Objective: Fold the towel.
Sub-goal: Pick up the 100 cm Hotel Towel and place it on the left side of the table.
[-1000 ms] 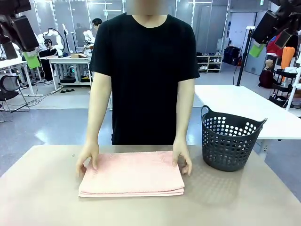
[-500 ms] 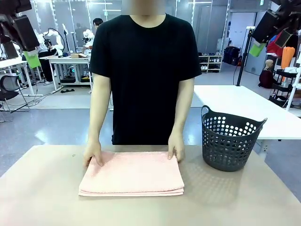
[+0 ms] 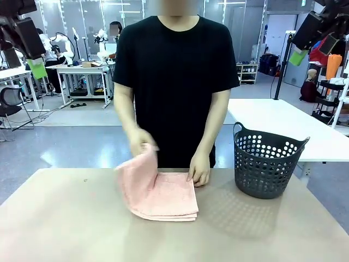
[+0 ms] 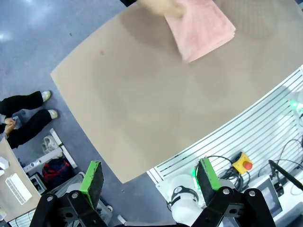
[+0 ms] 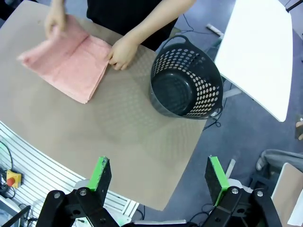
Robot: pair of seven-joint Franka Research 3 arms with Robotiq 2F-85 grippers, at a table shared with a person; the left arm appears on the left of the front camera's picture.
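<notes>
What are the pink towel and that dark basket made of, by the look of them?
Towel: soft matte cloth, probably terry; its raised side curls limply and the surface looks nubbly. Basket: likely moulded plastic, dark grey, faint sheen; stiff wall punched with even round holes.

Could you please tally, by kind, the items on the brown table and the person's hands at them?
Pink towel: 1
Dark grey basket: 1
Person's hands: 2
Total: 4
</notes>
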